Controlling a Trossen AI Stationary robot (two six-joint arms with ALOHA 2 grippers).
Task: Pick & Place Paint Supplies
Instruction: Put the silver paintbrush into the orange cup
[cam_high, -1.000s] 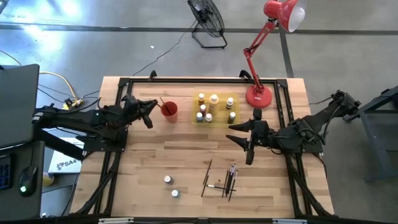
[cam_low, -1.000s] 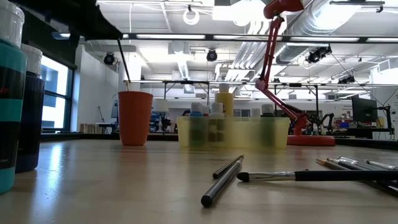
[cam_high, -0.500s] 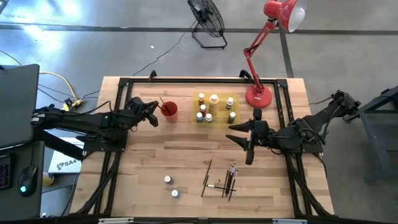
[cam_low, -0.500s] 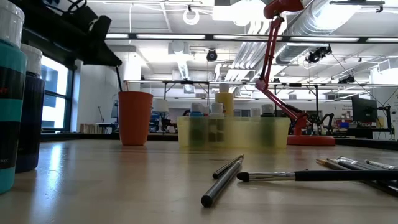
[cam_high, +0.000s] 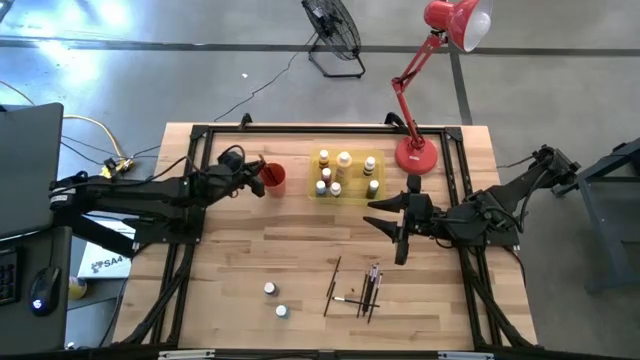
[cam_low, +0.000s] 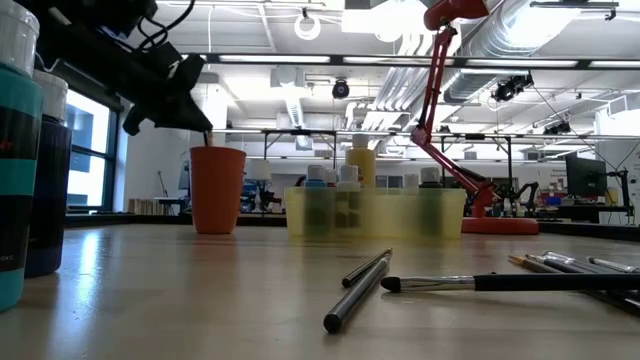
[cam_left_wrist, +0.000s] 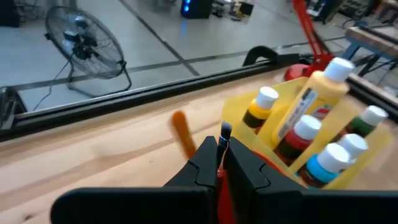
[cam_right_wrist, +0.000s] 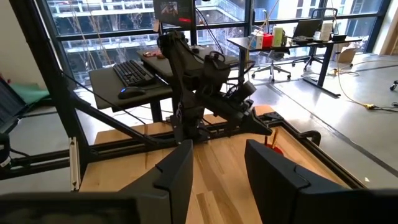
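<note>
My left gripper (cam_high: 258, 181) is shut on a thin dark paintbrush (cam_left_wrist: 225, 132) right over the red cup (cam_high: 274, 177). An orange-handled brush (cam_left_wrist: 181, 132) stands in that cup. To its right the yellow tray (cam_high: 352, 193) holds several small bottles (cam_left_wrist: 306, 134). Two white-capped bottles (cam_high: 275, 299) stand near the table's front, with several loose brushes (cam_high: 360, 290) lying to their right. My right gripper (cam_high: 400, 228) hangs open above the table's right half, with nothing between its fingers (cam_right_wrist: 177, 171). My left gripper pinches the thin brush between its two fingers. A short end (cam_left_wrist: 225, 130) pokes out past the fingertips. The fingers come from the table's left, slanting down. Below them the brush (cam_low: 207, 137) runs down into the red cup's mouth; its lower end is hidden inside.
A red desk lamp (cam_high: 416, 156) stands on the table's far right, beside the tray. A black frame (cam_high: 300, 130) runs along the table's edges. In the low view two bottles (cam_low: 20, 150) loom at the near left and brushes (cam_low: 358, 288) lie in front.
My left gripper has gone toward the table's right, up to the red cup, and has come down, staying shut on the brush. The brush has sunk with it, so that less of it shows above the cup's rim.
</note>
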